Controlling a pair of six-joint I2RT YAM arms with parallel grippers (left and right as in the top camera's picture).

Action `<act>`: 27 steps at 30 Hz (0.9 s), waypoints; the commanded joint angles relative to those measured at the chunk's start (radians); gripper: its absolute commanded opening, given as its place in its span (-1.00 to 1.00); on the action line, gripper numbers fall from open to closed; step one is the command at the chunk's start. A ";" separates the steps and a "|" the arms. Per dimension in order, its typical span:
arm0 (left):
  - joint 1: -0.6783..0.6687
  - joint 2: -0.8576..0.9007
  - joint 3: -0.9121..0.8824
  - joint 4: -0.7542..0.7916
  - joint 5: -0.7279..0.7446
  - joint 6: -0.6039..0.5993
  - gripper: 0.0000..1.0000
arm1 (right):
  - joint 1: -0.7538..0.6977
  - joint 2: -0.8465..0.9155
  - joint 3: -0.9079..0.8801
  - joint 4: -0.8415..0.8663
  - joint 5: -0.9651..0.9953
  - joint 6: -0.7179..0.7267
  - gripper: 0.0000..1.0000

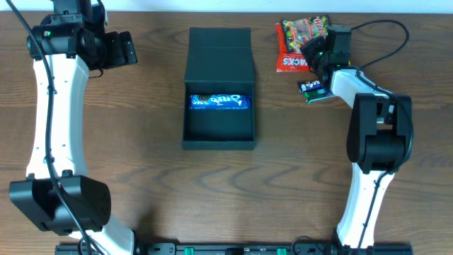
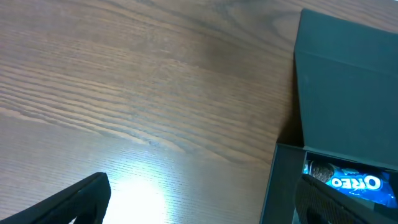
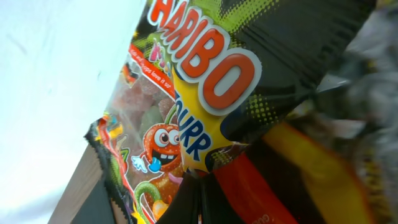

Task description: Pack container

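Reaching to the far right with the right gripper, clamped shut, seemingly on the black-and-green "Haribo" bag. Hovering far left with the left gripper, spread wide and empty. At centre, the container, lid flapped open, with a blue "Oreo" pack inside.

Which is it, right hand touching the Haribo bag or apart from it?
Touching. The right wrist view shows the right hand shut, pinching the crumpled edge of the Haribo bag, whose foil fills the frame right at the tips.
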 commanded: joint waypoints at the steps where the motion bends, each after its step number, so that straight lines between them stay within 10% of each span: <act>1: 0.003 0.004 0.004 -0.011 -0.009 -0.003 0.91 | -0.014 -0.031 0.027 -0.006 -0.086 -0.034 -0.97; 27: 0.003 0.004 0.004 0.035 -0.039 -0.004 0.91 | 0.076 -0.566 0.027 -0.496 -0.381 -0.325 -0.96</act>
